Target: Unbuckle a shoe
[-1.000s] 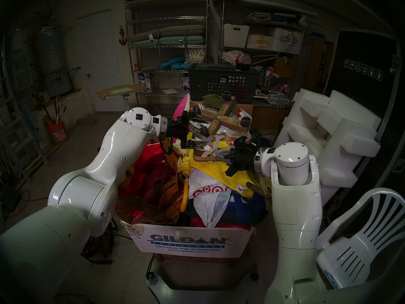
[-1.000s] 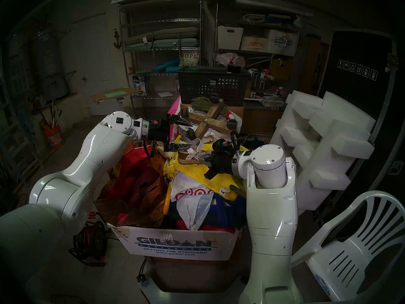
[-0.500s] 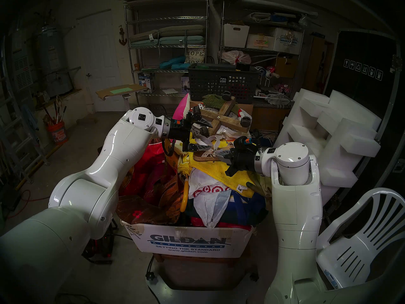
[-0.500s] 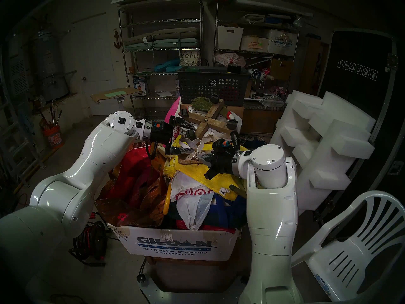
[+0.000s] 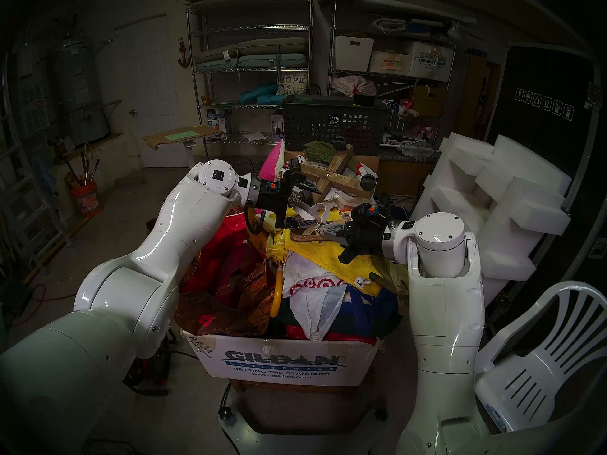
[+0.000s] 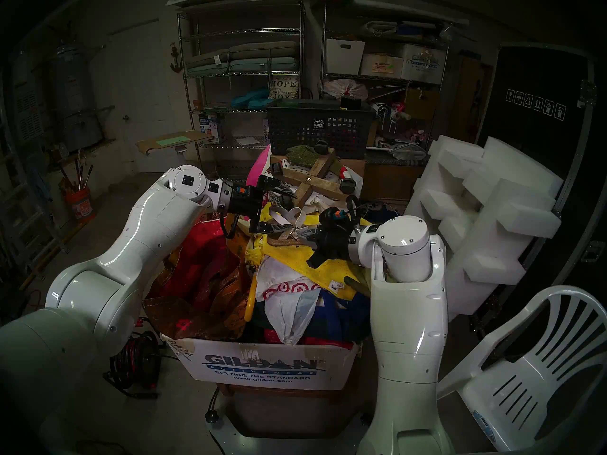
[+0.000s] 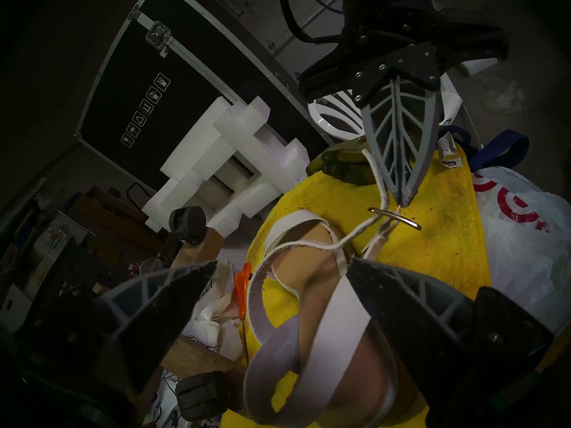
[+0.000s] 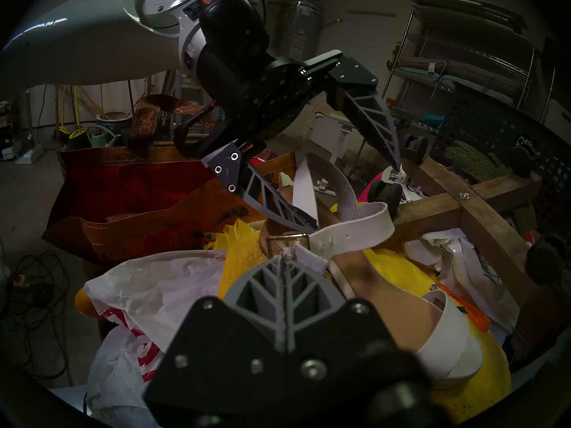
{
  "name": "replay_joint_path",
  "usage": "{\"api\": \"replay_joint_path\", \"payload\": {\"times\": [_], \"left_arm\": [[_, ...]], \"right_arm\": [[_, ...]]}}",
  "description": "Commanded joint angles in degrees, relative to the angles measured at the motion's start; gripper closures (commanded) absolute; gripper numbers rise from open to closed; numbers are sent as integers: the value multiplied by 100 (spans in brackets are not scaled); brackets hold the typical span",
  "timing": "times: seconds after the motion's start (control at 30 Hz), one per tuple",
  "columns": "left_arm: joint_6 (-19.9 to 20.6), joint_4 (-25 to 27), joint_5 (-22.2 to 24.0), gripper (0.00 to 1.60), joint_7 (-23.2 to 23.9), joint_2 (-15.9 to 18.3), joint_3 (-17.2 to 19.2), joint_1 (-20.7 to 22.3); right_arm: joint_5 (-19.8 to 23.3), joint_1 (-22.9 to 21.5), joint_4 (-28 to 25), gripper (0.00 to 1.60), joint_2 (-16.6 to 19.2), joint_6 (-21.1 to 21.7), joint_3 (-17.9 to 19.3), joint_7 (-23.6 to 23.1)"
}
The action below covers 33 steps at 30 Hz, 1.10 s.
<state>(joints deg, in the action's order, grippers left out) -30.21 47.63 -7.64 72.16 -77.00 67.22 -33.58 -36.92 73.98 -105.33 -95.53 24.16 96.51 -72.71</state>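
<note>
The cream-white sandal (image 5: pixel 307 236) lies on a yellow towel (image 5: pixel 315 255) on top of the pile; it also shows in the head right view (image 6: pixel 282 240). My left gripper (image 5: pixel 316 206) is open and straddles its loose straps; in the left wrist view (image 7: pixel 281 262) the tan footbed (image 7: pixel 312 260) lies between the fingers. My right gripper (image 5: pixel 323 229) is shut on the thin ankle strap right at the metal buckle (image 7: pixel 398 217). In the right wrist view, the shut tips (image 8: pixel 284 259) pinch the strap just below the buckle (image 8: pixel 287 236).
A wooden cross dolly with casters (image 5: pixel 335 178) lies just behind the sandal, with a dark mesh basket (image 5: pixel 331 126) and green gloves (image 5: pixel 320 149) beyond. The pile fills a Gildan box (image 5: pixel 282 362). Foam blocks (image 5: pixel 492 198) and a white chair (image 5: pixel 542 362) stand at the right.
My left arm has moved right, bringing its open fingers over the sandal's straps. The sandal still lies as before, with about as much of its sole side showing. The right gripper has stayed in place.
</note>
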Motion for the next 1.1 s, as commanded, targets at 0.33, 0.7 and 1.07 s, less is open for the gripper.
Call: {"api": "replay_joint_path", "payload": {"times": [0.33, 0.7, 1.07], "left_arm": [[-426, 195, -142, 0, -206, -106, -33, -97], [-441, 212, -189, 0, -217, -188, -41, -74], [-638, 163, -195, 70, -69, -89, -171, -68]], "right_arm": [[54, -114, -9, 160, -45, -6, 50, -7], [40, -133, 39, 160, -50, -18, 73, 3], [18, -131, 48, 160, -65, -14, 64, 12]]}}
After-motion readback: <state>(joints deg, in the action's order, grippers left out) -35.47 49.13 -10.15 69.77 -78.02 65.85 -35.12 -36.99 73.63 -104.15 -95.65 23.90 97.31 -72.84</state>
